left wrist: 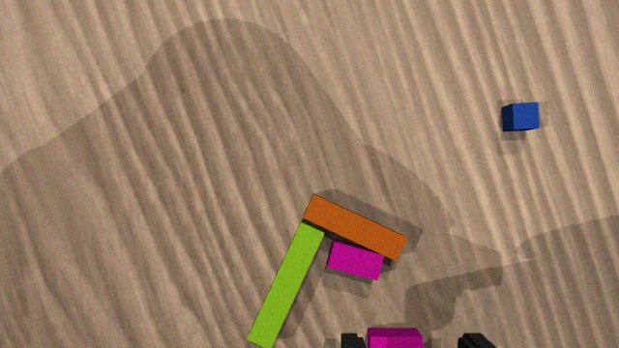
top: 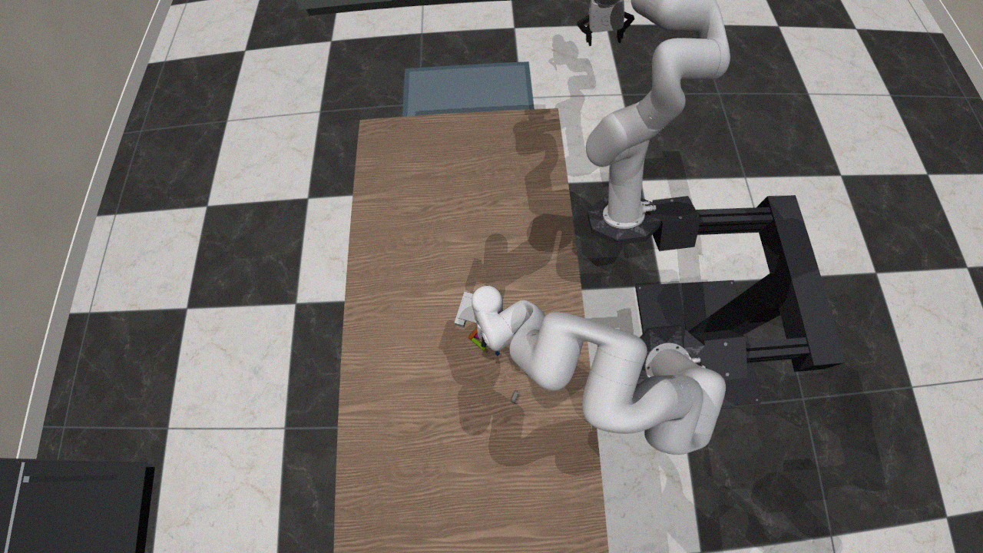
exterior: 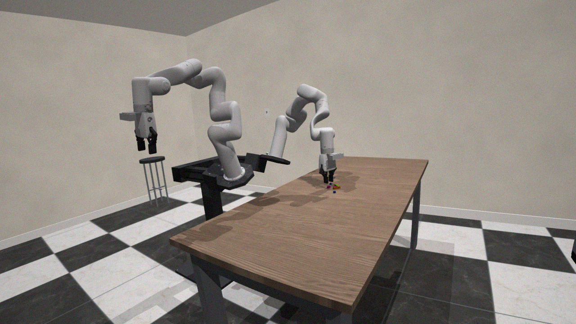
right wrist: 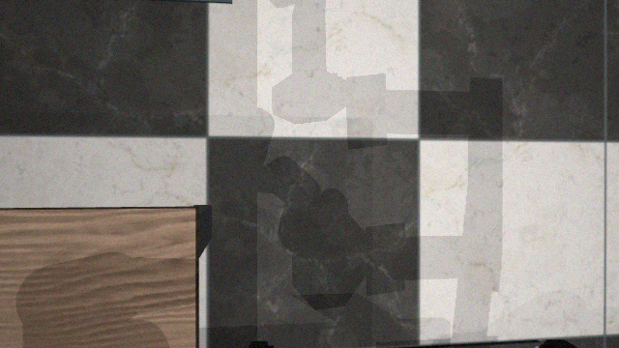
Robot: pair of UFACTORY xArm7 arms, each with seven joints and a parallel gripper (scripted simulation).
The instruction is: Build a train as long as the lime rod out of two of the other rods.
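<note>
- Magenta rod (exterior: pixel 328 186) (left wrist: pixel 394 338), lower-centre wrist frame: looks light, stiff; pinch its ends gently, low down.
- Left end effector (top: pixel 484 342) (exterior: pixel 328 181) (left wrist: pixel 414 341): partly open around it, gripping nothing.
- Right end effector (top: pixel 604 41) (exterior: pixel 146 151) (right wrist: pixel 408 345), upper left of exterior: wide open, empty.

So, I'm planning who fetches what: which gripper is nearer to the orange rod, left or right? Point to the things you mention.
Left. The left gripper (exterior: pixel 328 181) (left wrist: pixel 407 342) hovers just beside the orange rod (exterior: pixel 336 187) (left wrist: pixel 355 227); the right gripper (top: pixel 605 41) (exterior: pixel 146 151) hangs out beyond the table.
</note>
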